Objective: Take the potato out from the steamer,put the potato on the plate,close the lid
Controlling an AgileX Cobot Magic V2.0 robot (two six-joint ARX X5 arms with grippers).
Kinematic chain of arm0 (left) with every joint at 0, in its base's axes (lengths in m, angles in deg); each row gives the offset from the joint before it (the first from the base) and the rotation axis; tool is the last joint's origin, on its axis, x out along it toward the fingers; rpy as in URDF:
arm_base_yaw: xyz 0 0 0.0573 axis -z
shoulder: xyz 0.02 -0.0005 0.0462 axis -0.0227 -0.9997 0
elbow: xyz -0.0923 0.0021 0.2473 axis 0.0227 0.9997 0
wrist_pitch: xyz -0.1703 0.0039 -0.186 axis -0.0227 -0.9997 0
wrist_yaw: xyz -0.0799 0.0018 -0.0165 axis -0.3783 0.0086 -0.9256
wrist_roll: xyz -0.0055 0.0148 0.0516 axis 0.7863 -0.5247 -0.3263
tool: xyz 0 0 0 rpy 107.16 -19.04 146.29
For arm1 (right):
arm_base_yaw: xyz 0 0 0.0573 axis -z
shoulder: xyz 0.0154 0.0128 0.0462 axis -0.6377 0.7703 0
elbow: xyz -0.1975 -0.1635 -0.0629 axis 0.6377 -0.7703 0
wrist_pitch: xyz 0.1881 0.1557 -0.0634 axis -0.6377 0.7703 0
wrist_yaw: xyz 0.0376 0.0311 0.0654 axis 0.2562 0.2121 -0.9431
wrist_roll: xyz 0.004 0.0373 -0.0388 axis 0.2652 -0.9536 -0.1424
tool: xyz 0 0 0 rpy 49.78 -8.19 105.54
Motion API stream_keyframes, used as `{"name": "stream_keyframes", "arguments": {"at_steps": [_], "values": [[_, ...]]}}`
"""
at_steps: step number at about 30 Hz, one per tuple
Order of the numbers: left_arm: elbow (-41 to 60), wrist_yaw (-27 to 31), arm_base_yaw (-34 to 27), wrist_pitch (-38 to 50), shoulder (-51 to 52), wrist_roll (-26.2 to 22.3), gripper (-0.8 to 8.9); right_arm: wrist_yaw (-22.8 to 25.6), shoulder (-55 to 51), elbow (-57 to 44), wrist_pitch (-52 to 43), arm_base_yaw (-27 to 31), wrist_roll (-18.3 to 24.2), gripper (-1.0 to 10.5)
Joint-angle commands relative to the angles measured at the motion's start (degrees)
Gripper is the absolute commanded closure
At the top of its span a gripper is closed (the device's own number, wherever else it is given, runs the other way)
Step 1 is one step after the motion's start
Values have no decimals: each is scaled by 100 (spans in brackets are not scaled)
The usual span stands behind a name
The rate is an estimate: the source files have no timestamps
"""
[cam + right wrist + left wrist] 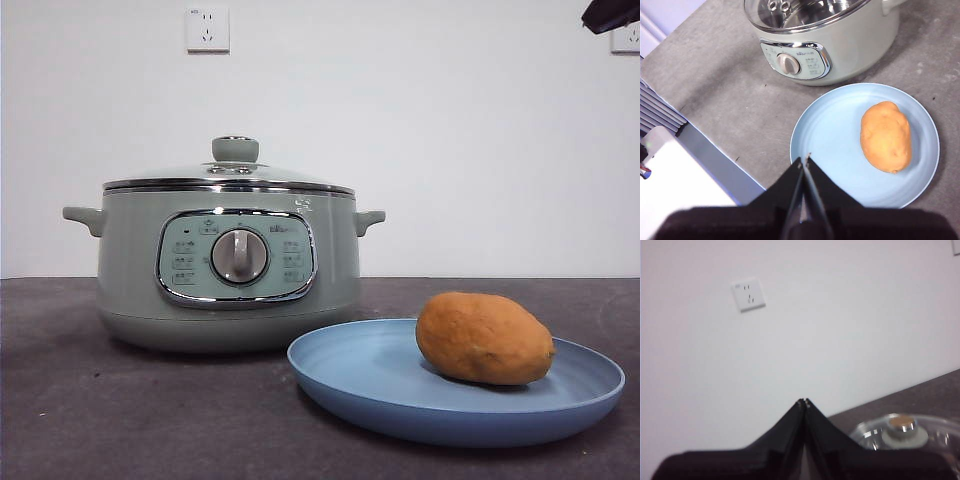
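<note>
Potato [484, 338] lies lengthwise across the plate [370, 385].

My left gripper [804, 401] and right gripper [805, 159] look alike, each with two matte black jaws that taper from a wide, blocky black base to thin pointed tips, plain-surfaced, with a narrow pale seam between them.

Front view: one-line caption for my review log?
Potato lies on the blue plate beside the steamer, lid on.
</note>
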Motion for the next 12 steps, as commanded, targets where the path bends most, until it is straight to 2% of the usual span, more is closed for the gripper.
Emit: {"name": "stream_keyframes", "arguments": {"at_steps": [1, 6, 12], "values": [[772, 33, -68, 210, 398, 313, 817, 15, -4, 17, -20, -4, -35, 946], [1703, 186, -72, 199, 927, 356, 817, 15, -4, 17, -20, -4, -33, 946], [2500, 503, -72, 197, 1495, 638, 817, 13, -4, 17, -20, -4, -33, 946]]}}
